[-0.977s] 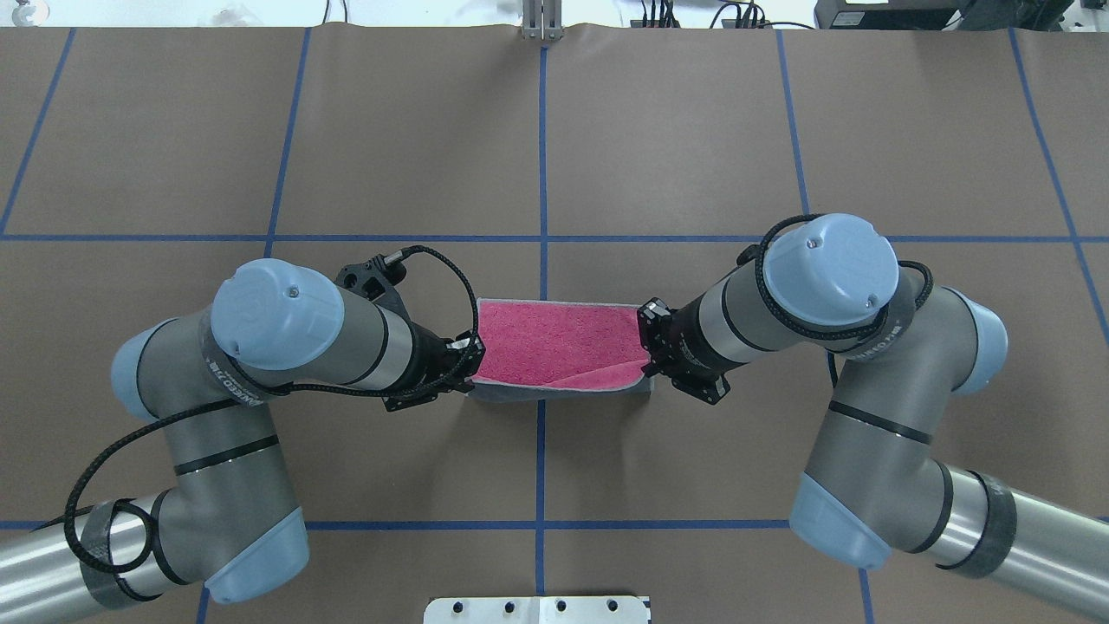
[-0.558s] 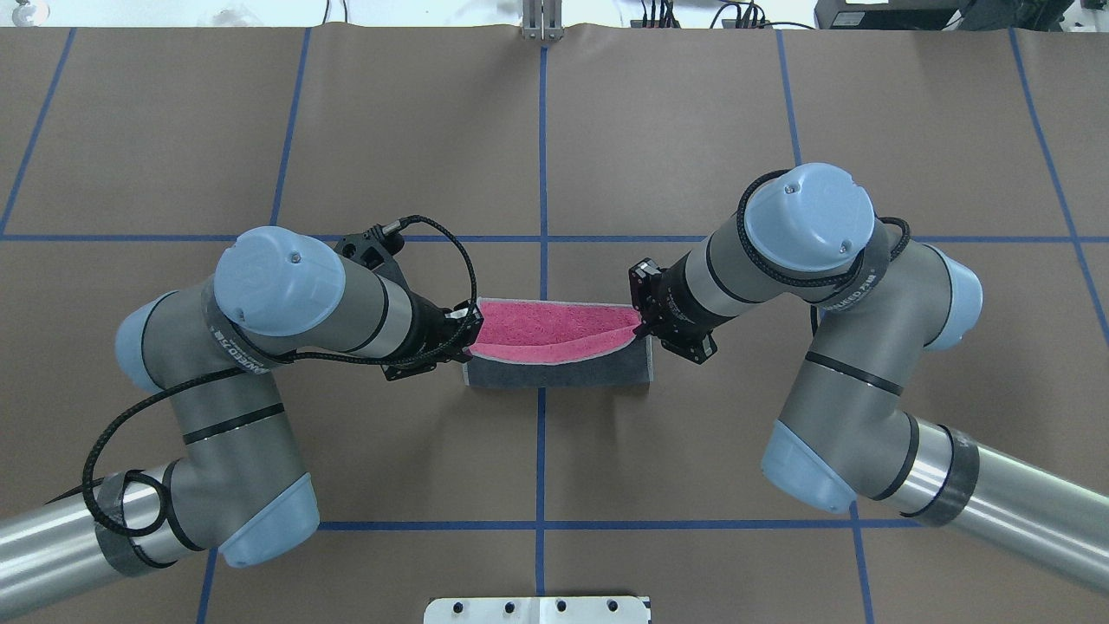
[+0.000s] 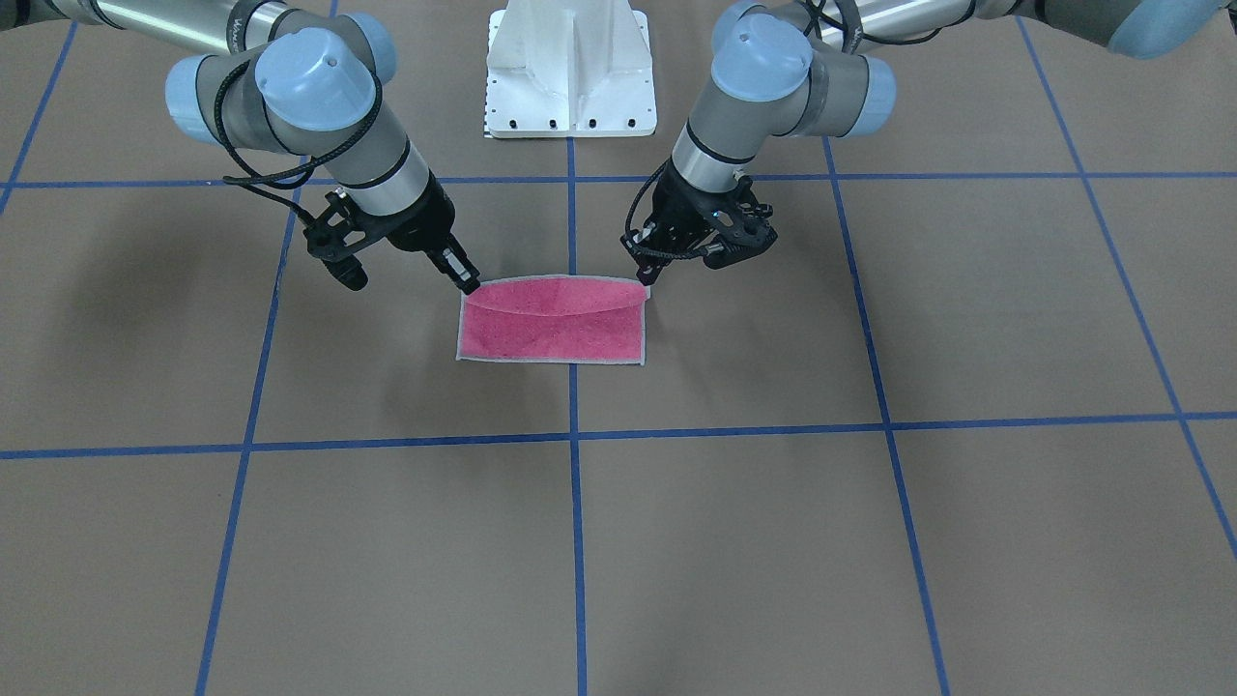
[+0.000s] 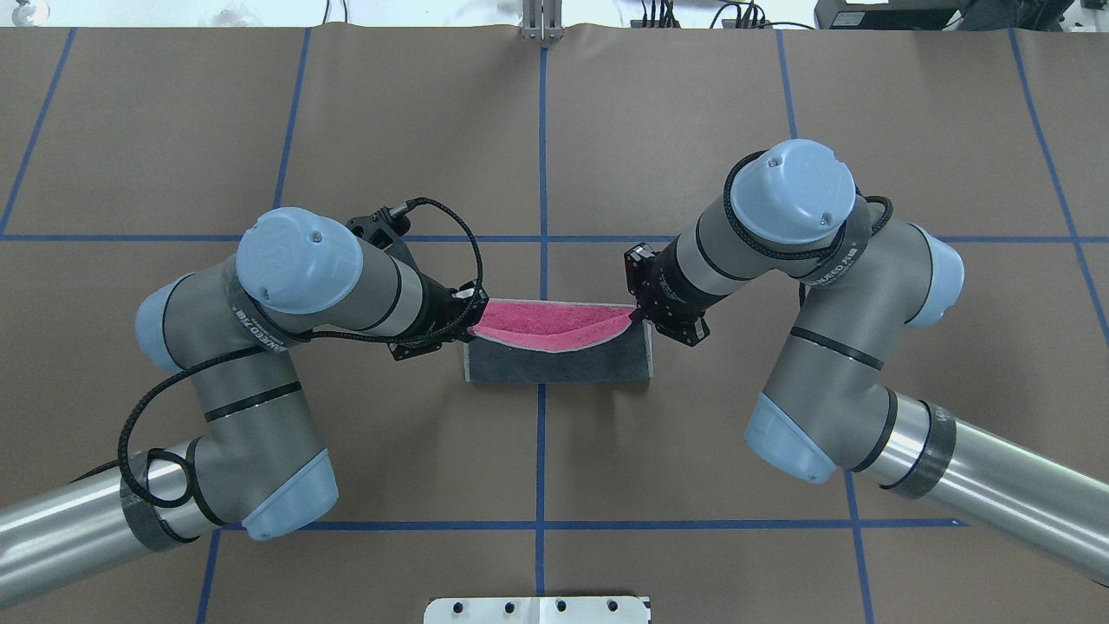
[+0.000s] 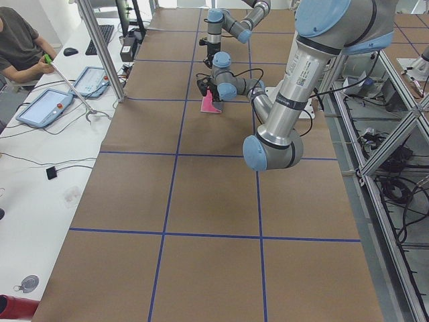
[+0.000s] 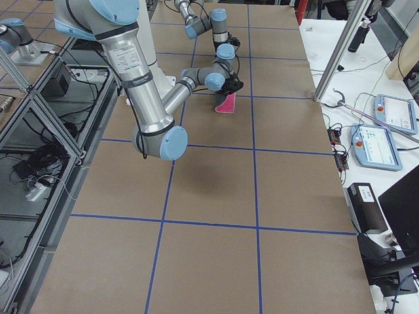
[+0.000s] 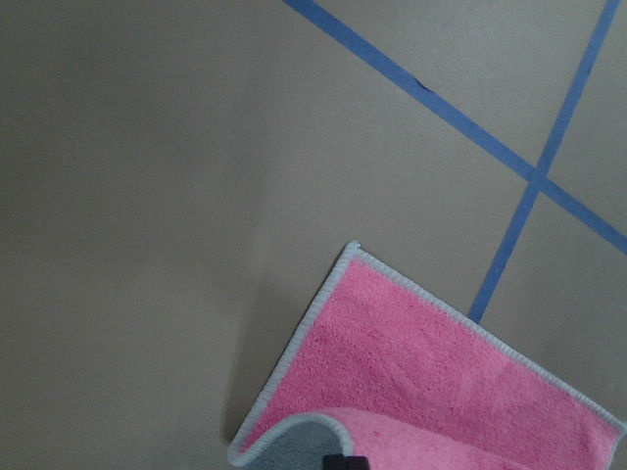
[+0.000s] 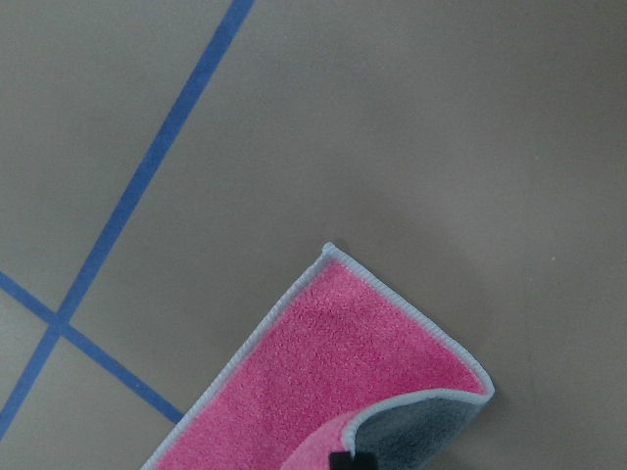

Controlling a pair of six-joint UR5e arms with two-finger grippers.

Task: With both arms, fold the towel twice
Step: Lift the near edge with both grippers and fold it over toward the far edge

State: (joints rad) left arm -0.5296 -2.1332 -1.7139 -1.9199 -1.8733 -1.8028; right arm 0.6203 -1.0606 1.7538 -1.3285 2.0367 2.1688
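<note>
The left pincer is clamped on one lifted corner of the towel and the right pincer on the other. The cloth is strung between them, and its pink half lies flat on the counter just beyond and below the tips. I judge the first fold to be about midway. To do it well, both pincers should travel at one pace, keep the held edge taut and level, and lower it only once its edging sits over the far edge. Compared with a second ago, the grey face shows broader, the pink band is thinner, and both pincers stand farther from the robot.
</note>
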